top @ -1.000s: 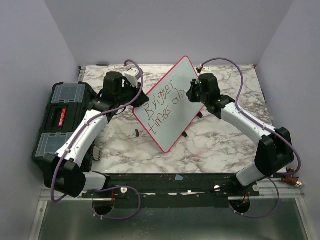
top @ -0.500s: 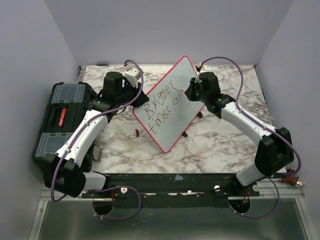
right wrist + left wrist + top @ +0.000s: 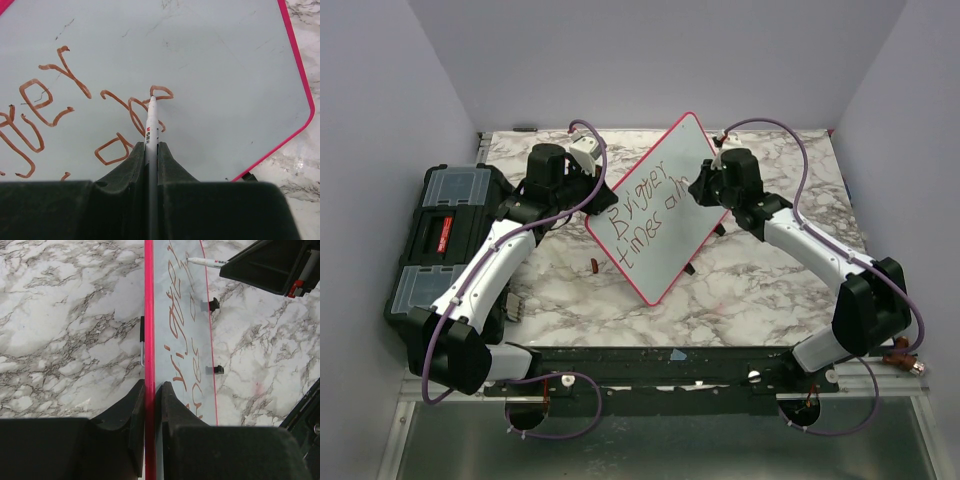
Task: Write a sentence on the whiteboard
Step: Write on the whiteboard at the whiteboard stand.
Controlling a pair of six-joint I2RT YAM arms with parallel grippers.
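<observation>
Position: whiteboard point(image 3: 688, 150) lies mid-table, nearer the far edge, turned corner-on to the edges of the marble table point(image 3: 750, 290). The left gripper point(image 3: 150, 390) is pinched on the pink frame along the board's left side. The right gripper point(image 3: 151, 147) is closed on a white marker point(image 3: 151, 117). The marker's tip touches the board at the last stroke of the sentence point(image 3: 642, 222), brown lettering in two lines. A black toolbox point(image 3: 440, 240) sits at the table's left edge.

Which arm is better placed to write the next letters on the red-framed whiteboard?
Right. The right gripper is shut on the white marker pen, its tip touching the pale red-framed whiteboard at the end of the reddish-brown lettering. The left gripper is clamped on the board's frame edge.
</observation>
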